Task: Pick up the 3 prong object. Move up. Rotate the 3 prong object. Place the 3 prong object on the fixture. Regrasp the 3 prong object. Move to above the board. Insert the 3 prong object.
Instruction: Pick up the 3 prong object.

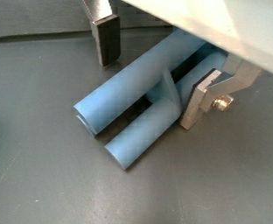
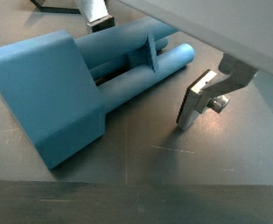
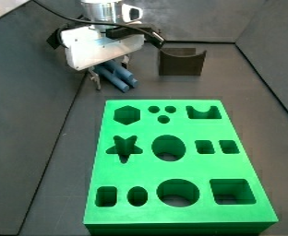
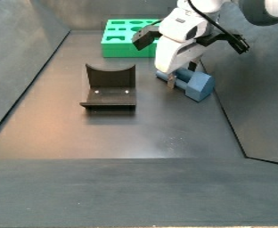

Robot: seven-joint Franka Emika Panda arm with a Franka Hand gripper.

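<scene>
Wrist views. The gripper (image 1: 150, 74) is lowered over the 3 prong object (image 1: 145, 101), which lies flat on the dark floor. One finger (image 1: 105, 39) stands on one side of the prongs and the second finger plate (image 1: 206, 94) on the opposite side. The jaws are spread and straddle the prongs. No pad is seen pressing the plastic, so the piece is judged not yet gripped. This placement suits a closing grasp across the prongs. In a wrist view the 3 prong object (image 2: 69, 92) shows its block end and the prongs running under the gripper (image 2: 150, 57). Count: two fingers, one piece; all three prongs are visible.

Side views. The gripper (image 3: 114, 66) sits low over the 3 prong object (image 3: 117, 76), behind the board (image 3: 177, 157). The fixture (image 3: 181, 62) stands apart and carries nothing, ready for the later placement. In a side view the gripper (image 4: 183, 71) stands over the 3 prong object (image 4: 196, 85), beside the fixture (image 4: 108, 87); the board (image 4: 127, 37) lies beyond. Count: one fixture, one board.
</scene>
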